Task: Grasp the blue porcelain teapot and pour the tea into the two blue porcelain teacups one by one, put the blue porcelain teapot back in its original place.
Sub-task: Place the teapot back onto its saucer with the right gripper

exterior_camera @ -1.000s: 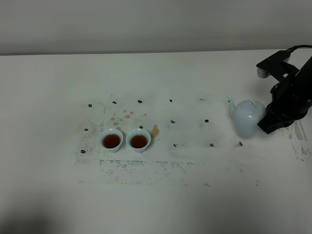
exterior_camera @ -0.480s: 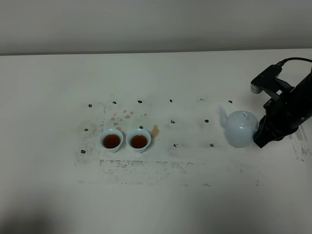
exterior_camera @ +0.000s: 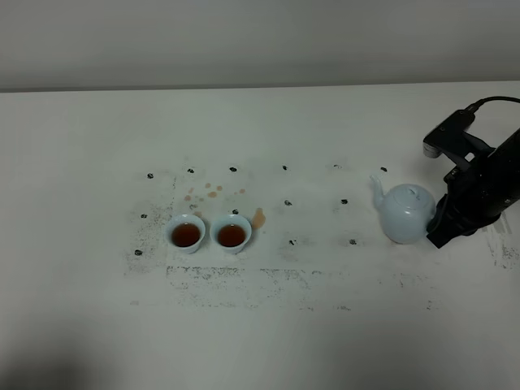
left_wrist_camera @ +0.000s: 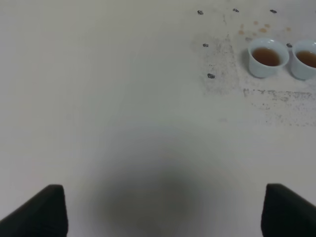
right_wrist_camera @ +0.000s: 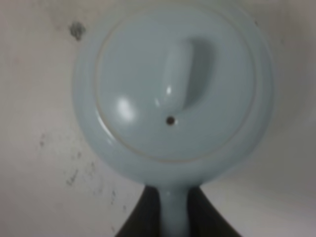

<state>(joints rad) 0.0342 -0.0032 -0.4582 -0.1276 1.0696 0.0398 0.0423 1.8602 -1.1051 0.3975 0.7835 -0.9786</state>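
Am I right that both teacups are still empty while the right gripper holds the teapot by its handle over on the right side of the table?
Not quite. Both teacups already hold dark tea, as the exterior high view shows. The rest stands: the right gripper is shut on the handle of the teapot, on the right side of the table.

Looks like a robot lab test bench, not anyone's kitchen: a plain white table (exterior_camera: 268, 341) against a bare wall (exterior_camera: 244, 41). The tabletop is scuffed and dotted with small black marks (exterior_camera: 288, 202), plus a black robot arm (exterior_camera: 479, 187) with a cable.
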